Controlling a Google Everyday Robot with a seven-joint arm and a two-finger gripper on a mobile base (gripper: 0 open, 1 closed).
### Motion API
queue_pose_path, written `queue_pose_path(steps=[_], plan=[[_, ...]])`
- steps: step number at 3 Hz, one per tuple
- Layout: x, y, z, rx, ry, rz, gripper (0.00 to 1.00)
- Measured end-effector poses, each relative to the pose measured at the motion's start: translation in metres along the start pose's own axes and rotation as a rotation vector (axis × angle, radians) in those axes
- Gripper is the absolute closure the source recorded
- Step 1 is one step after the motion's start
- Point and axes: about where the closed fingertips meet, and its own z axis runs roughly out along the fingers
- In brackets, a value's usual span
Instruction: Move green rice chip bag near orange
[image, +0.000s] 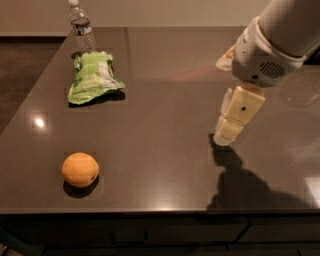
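So my end effector (227, 131) hangs over the right side of the dark surface (165, 105), tip pointing down and just above its own shadow. It's spread wide, not pressed together. The green rice chip bag (92, 78) lies flat at the far left, just beside a water bottle (81, 27). The orange (80, 169) sits near left, well apart from the bag

Dark table (160, 150): bag (93, 78), orange (80, 169), bottle (82, 27); pincer (226, 136) above.
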Motion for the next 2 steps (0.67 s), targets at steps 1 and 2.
queue_pose_path(steps=[1, 2], plan=[[-0.038, -0.02, 0.02, 0.029, -0.04, 0.023, 0.0], [-0.072, -0.048, 0.043, 0.042, -0.071, 0.103, 0.0]])
